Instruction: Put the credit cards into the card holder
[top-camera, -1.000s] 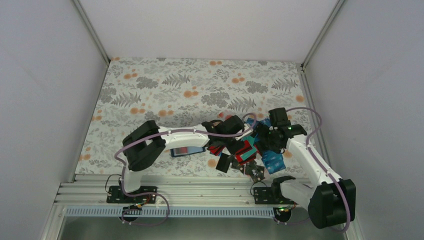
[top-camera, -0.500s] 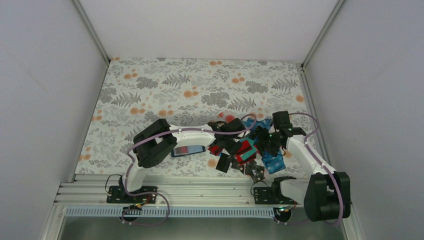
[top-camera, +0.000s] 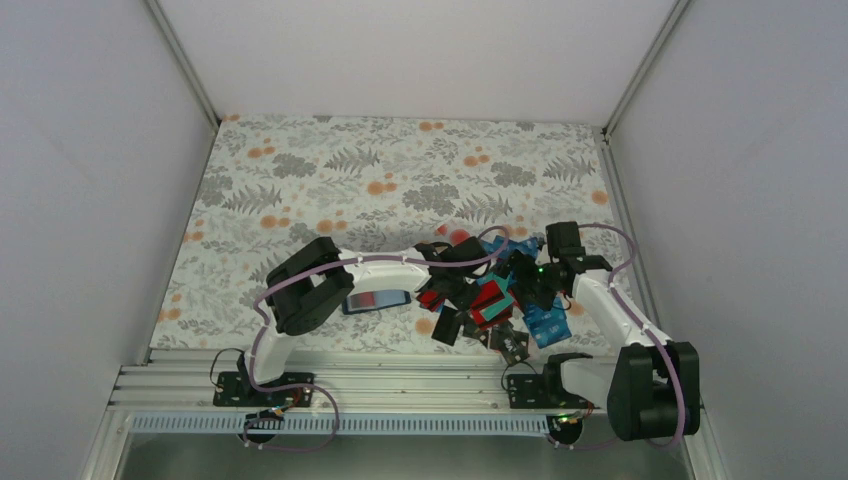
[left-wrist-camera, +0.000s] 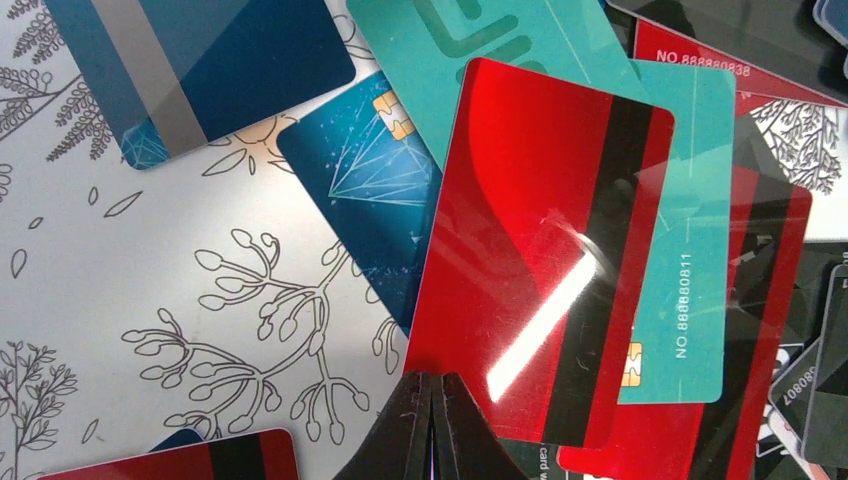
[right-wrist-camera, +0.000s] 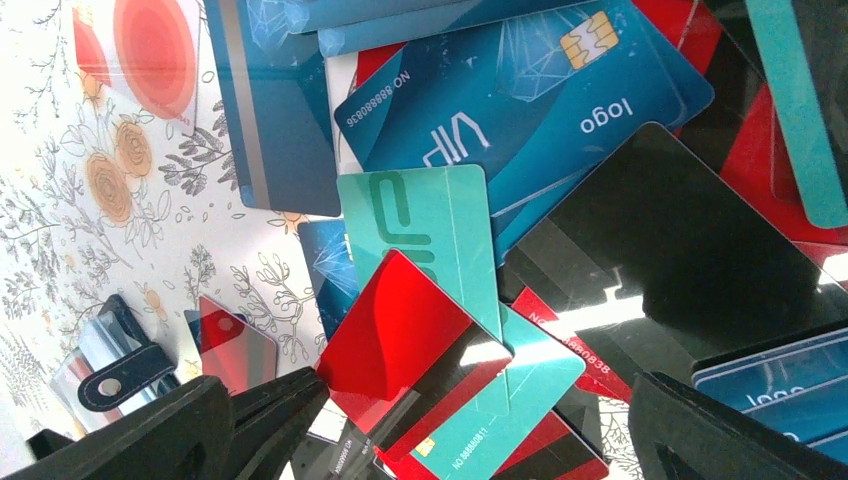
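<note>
Since a second ago the left jaws have clenched at the edge of the red card (left-wrist-camera: 520, 220), while the right jaws gape wide above the credit cards (right-wrist-camera: 520, 110).

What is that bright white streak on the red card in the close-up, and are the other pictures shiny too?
Left wrist view: glare, a light mirrored in the glossy red card; the print stays sharp. Right wrist view: a gleam edges the black card, and the patterned cloth looks washed out. Top view: soft, even light, but the card pile is too small to read.
</note>
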